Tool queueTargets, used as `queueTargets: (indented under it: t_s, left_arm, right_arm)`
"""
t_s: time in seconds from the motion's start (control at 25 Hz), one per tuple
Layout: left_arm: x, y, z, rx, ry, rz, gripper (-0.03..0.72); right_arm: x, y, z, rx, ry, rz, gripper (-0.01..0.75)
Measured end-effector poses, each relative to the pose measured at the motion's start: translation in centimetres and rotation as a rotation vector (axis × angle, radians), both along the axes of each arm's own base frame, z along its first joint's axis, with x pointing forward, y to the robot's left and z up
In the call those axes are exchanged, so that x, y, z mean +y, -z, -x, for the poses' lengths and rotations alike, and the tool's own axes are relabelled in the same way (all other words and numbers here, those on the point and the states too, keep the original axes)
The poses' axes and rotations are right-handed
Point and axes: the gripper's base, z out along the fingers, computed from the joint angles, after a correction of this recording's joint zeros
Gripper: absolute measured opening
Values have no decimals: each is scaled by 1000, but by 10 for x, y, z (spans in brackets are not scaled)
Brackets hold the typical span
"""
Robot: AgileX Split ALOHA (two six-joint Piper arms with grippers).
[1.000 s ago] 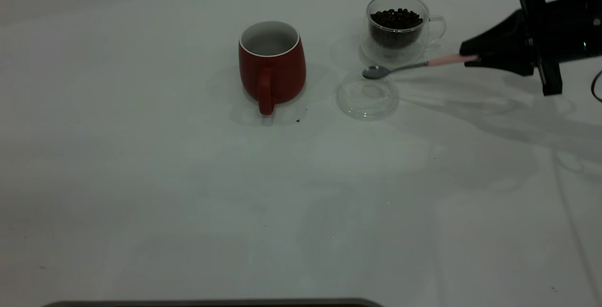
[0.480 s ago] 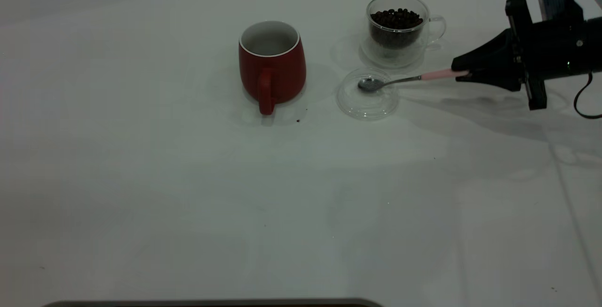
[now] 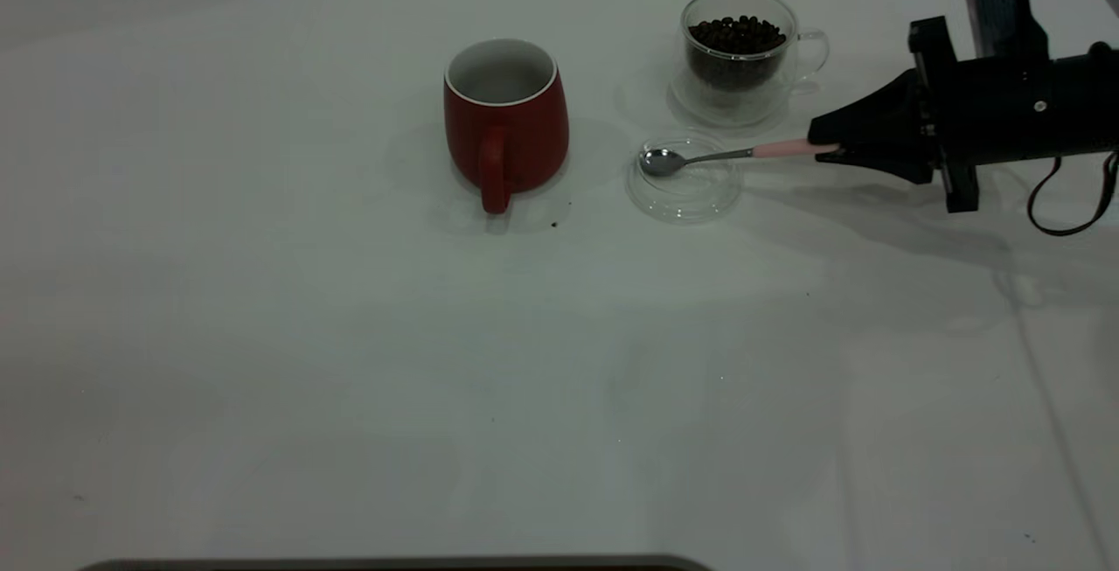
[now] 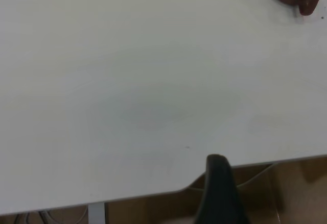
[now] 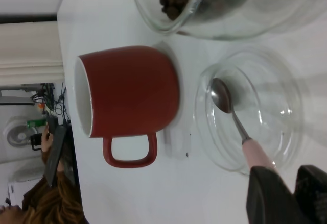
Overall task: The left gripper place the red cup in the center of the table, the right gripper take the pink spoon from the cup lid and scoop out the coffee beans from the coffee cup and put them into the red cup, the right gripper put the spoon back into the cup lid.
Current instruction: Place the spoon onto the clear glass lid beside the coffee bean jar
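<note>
Two fingers of right gripper (image 3: 826, 149) clamp pink spoon (image 3: 726, 155), bowl over cup lid (image 3: 684, 195) edge.

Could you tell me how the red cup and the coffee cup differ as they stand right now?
The red cup is opaque dark red with a white inside; the coffee cup is clear glass. The red cup looks taller, the coffee cup shorter. The coffee cup holds a heap of coffee beans, while no beans can be made out in the red cup. Both stand upright on the table, and each has a handle.
</note>
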Motion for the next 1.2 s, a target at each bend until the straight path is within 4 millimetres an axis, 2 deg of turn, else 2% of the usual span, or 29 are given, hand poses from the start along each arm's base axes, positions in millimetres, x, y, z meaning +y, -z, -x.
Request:
queueTargets:
  t_s: [0.16, 0.6, 0.72, 1.0, 1.08, 1.2]
  left_arm:
    - [0, 0, 0, 0, 0, 0, 588]
    - [0, 0, 0, 0, 0, 0, 588]
    - [0, 0, 0, 0, 0, 0, 588]
    - [0, 0, 0, 0, 0, 0, 588]
    - [0, 0, 0, 0, 0, 0, 588]
    - [0, 0, 0, 0, 0, 0, 588]
  right_arm:
    - [4, 5, 1, -6, -2, -1, 110]
    - [6, 4, -2, -44, 10, 4, 118]
    - [6, 4, -2, -46, 9, 5, 173]
    - [6, 4, -1, -47, 3, 6, 428]
    - [6, 4, -1, -43, -3, 6, 472]
    - [7, 5, 0, -33, -12, 6, 499]
